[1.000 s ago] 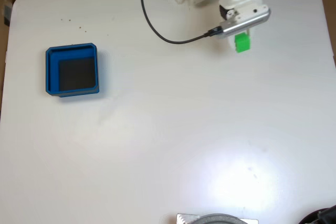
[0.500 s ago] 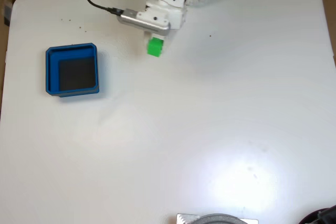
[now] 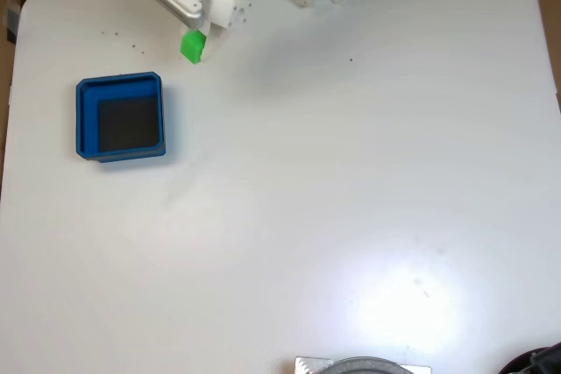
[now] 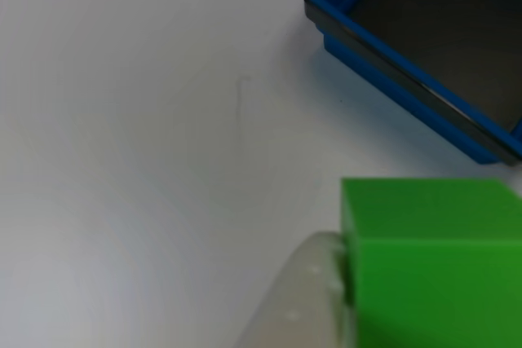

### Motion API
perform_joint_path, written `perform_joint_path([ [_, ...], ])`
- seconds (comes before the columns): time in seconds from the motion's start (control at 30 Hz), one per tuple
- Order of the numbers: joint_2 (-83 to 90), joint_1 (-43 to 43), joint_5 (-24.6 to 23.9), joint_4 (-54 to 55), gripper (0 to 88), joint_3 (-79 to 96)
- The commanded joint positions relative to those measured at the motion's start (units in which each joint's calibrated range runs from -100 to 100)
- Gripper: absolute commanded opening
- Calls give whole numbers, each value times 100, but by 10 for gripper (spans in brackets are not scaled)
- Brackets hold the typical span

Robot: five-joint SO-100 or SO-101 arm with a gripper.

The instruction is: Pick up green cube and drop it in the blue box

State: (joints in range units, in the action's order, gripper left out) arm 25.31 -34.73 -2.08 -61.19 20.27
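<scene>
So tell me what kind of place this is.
Probably a hobby or lab tabletop for robot practice: a plain white table, a small arm whose gripper holds a green cube, and a blue box as target.

No text, label or number can be read anywhere.

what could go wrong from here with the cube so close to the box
1. The green cube is not yet over the blue box; opening now would drop it on the table.
2. The hand seems to grip the cube near one edge, so it may slip.
</scene>
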Motion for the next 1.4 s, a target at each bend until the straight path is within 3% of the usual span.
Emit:
perform_joint_path([
  [0.0,52,-99,10,334,62,-285],
  [0.23,-717,-153,10,375,61,-680],
  [0.57,-3108,-733,10,375,61,-3472],
  [0.93,-5207,-1069,10,375,61,-5133],
  [1.37,-5734,-1038,5,375,61,-5743],
])
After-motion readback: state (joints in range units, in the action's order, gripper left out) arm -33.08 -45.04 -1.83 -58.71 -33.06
